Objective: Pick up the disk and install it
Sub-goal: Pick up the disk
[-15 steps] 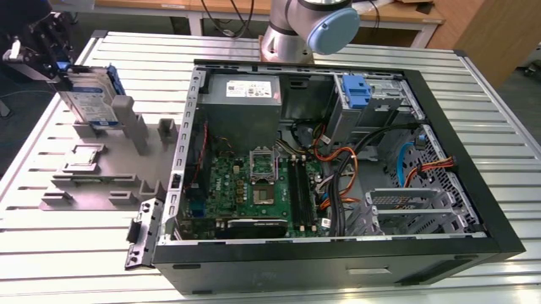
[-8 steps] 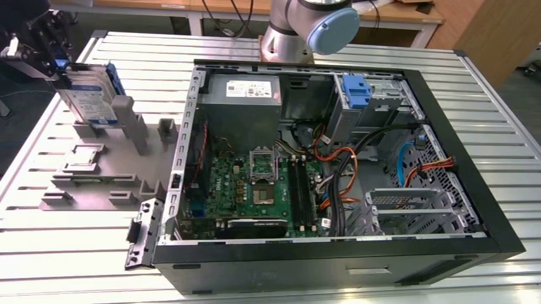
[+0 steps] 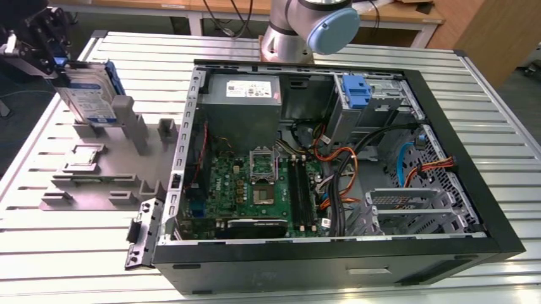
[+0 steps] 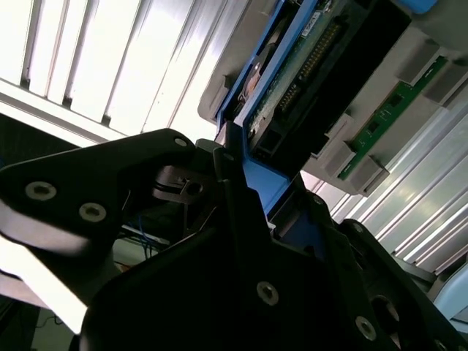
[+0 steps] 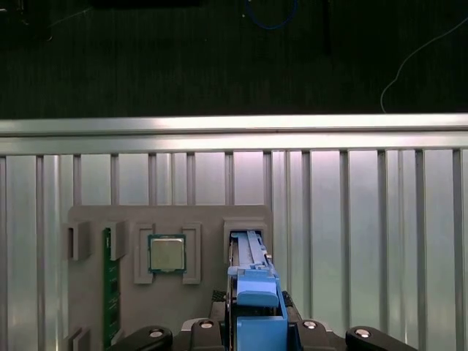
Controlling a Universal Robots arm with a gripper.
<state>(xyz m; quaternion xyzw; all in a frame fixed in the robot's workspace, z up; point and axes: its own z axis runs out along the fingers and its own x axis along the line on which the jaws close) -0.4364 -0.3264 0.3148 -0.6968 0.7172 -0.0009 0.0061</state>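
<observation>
Claw (image 3: 59, 62) clamped on disk (image 3: 85, 95) top edge. Disk stands upright right below it, lower end apparently in holder (image 3: 93, 183) slot. Best approach: pull straight up, no tilt, else rails prob snag the posts.

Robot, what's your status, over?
Gripper shut on the disk. Disk upright at the grey holder, not yet in the computer case. Holder posts close beside it.

disk (image 3: 87, 95) 1 — caddy (image 3: 356, 92) 1 — case (image 3: 498, 234) 1 — holder (image 3: 93, 190) 1
</observation>
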